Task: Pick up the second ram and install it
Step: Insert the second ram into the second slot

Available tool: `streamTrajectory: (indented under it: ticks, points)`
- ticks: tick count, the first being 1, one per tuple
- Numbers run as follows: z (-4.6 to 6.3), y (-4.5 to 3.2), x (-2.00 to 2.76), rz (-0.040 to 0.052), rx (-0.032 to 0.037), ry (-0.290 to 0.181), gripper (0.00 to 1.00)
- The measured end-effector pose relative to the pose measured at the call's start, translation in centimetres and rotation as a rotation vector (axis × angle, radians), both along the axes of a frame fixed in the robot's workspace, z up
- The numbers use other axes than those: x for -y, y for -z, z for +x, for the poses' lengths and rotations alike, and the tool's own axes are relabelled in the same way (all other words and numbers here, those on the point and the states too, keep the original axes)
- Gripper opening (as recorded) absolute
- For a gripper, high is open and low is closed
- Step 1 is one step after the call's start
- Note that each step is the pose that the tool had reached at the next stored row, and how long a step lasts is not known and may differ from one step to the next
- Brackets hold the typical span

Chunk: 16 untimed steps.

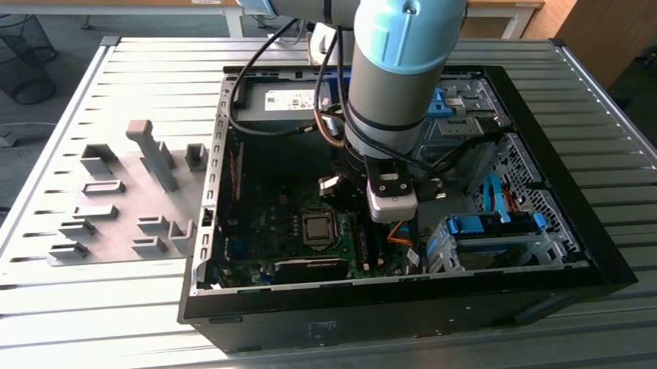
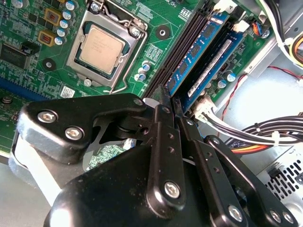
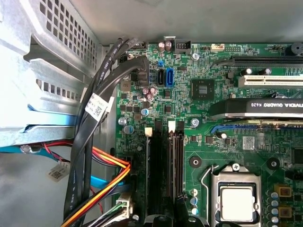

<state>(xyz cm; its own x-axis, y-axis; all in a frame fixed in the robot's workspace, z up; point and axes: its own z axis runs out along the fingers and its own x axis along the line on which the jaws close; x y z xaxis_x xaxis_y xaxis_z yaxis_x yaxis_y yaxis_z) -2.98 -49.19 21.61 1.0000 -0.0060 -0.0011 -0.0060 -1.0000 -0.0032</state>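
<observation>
Ribbed metal slats make up the table (image 1: 92,300), and on it sits an open black computer case (image 1: 575,254) with the arm reaching down inside. In the second wrist view the pincer (image 2: 166,101) looks clenched, its fingertips pressed together right at the near end of the second ram (image 2: 195,53), the blue stick that stands upright in its slot beside another blue stick; whether it is fully latched I cannot tell. To do this well, I would judge the push has to go straight down along the slot, evenly at both ends, until the white clips (image 2: 222,5) close. Close by are the bare processor (image 2: 101,47) in its socket, a bundle of coloured cables (image 2: 255,142), and a grey parts stand (image 1: 154,157) out on the table; the cables crowd the slot's near end.
</observation>
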Motion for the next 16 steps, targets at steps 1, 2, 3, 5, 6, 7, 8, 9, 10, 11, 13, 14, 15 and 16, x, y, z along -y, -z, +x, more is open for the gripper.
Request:
streamTrajectory:
  ticks: [1,2,3,5,6,7,8,9,10,11,13,14,15,16]
  points:
    - [0.00,0.00,0.03,0.0001,0.0000,0.000,0.14]
    - [0.00,0.00,0.09,0.0001,0.0000,0.000,0.14]
    - [0.00,0.00,0.12,-0.0001,0.0000,0.001,0.14]
    - [0.00,0.00,0.14,0.0000,0.0000,0.003,0.14]
    - [0.01,0.00,0.14,0.0000,0.0000,0.005,0.14]
    - [0.01,0.01,0.14,0.0001,0.0000,0.008,0.14]
    - [0.01,0.01,0.15,0.0000,0.0000,0.011,0.14]
    - [0.02,0.02,0.15,-0.0001,0.0000,0.014,0.14]
    - [0.05,0.02,0.15,-0.0001,0.0000,0.017,0.14]
    - [0.06,0.02,0.15,-0.0001,0.0000,0.021,0.14]
    - [0.06,0.03,0.15,-0.0001,0.0000,0.024,0.14]
    - [0.06,0.04,0.15,0.0000,0.0000,0.024,0.14]
    - [0.07,0.08,0.15,0.0002,0.0001,0.024,0.14]
    - [0.07,0.15,0.14,0.0005,0.0002,0.024,0.14]
